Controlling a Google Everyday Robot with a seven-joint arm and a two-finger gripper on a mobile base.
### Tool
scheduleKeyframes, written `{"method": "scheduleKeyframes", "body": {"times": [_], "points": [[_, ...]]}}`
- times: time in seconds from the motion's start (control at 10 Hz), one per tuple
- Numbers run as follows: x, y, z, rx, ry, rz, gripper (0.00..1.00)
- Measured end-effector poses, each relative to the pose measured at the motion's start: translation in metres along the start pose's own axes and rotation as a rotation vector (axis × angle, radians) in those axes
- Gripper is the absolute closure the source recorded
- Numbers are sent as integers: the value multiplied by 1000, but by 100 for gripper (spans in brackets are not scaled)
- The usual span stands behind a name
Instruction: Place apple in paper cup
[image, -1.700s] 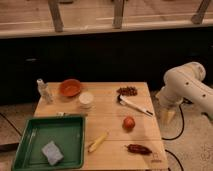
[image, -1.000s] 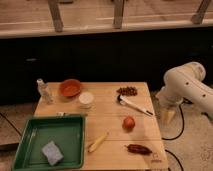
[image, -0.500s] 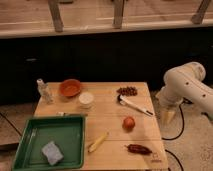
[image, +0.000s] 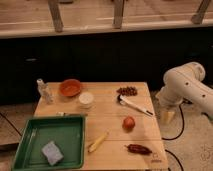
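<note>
the gripper (image: 167, 116) hung at the right of the frame, beyond the table (image: 107, 116) edge, jaws released and empty. the apple (image: 129, 122) lay right of centre, well apart from the paper cup (image: 86, 99) at upper centre-left.

likely faults:
- an off-centre pinch could roll the apple.
- a careless release could tip the light cup.

a utensil (image: 135, 105) lay just above the apple, across the reach. an orange bowl (image: 70, 87) stood near the cup.

Wooden table (image: 107, 114) — green tray (image: 55, 119), orange bowl (image: 70, 87), paper cup (image: 86, 99), apple (image: 129, 123), chili pepper, utensil (image: 135, 105) — gripper (image: 167, 116) off right edge.
</note>
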Motion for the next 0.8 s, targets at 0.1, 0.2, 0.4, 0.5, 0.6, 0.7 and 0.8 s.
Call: {"method": "scheduleKeyframes", "body": {"times": [0.1, 0.2, 0.4, 0.5, 0.6, 0.7, 0.8], "points": [[-15, 0, 4, 0, 5, -31, 20], [-32, 1, 9, 0, 11, -62, 20], [-51, 1, 15, 0, 19, -111, 20], [-54, 2, 19, -1, 19, -134, 20], [-63, 3, 26, -3, 19, -173, 20], [-69, 3, 29, -4, 18, -195, 20], [-73, 4, 32, -4, 17, -209, 20]]}}
